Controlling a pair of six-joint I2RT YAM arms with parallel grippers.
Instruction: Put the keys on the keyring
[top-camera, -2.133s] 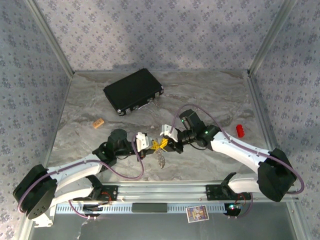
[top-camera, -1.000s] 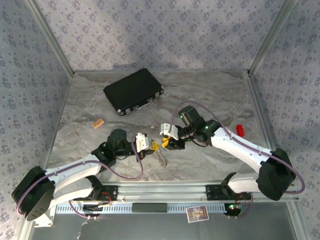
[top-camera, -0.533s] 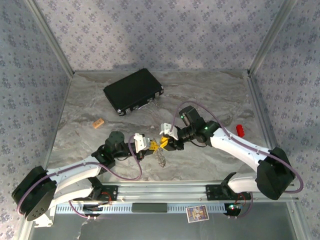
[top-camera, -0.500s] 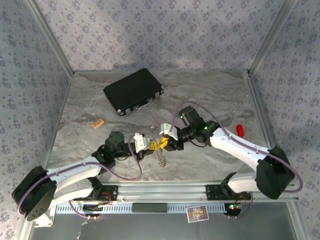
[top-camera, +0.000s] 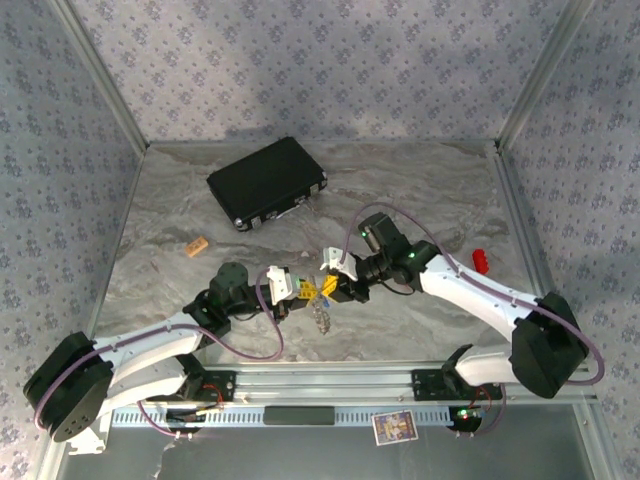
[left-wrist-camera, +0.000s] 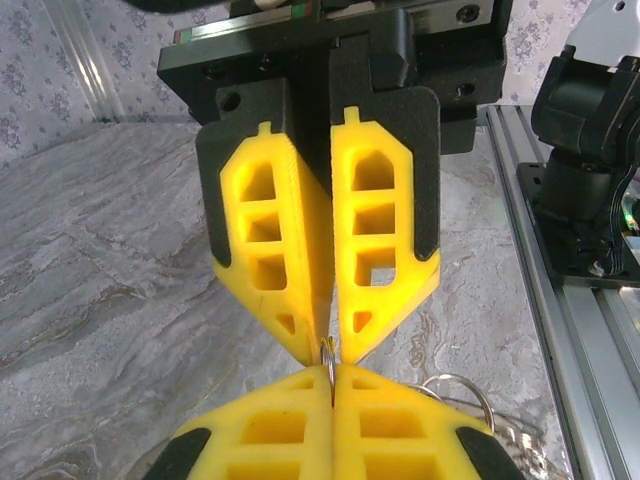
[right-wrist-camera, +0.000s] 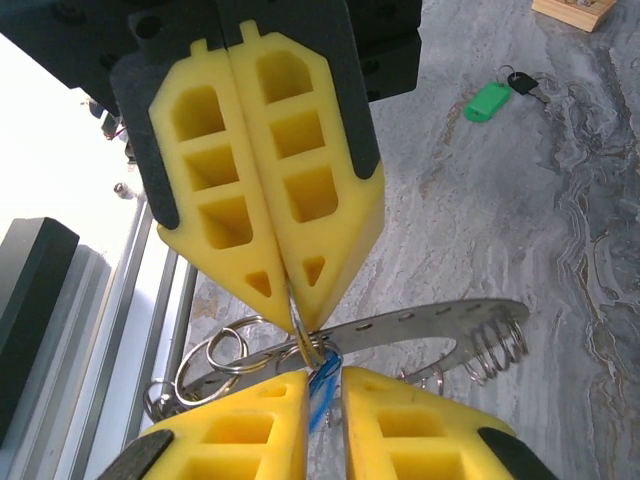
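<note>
Seeing both grippers tip to tip above the near-centre of the table (top-camera: 420, 190). Your left gripper (right-wrist-camera: 296, 312) is clamped tight on a thin wire loop at the top of the keyring (right-wrist-camera: 420, 328), and the toothed grey ring hangs just under the tips. Your right gripper (left-wrist-camera: 326, 340) has its jaws a sliver apart, tips right at that same loop. The blue key (right-wrist-camera: 322, 378) sits in that gap, but you can't tell whether it's pinched or just sitting there. The green key (right-wrist-camera: 487, 101) lies flat on the table, well apart from both grippers. Several split rings (right-wrist-camera: 215, 365) and a coil spring (right-wrist-camera: 497, 345) hang with the keyring.
</note>
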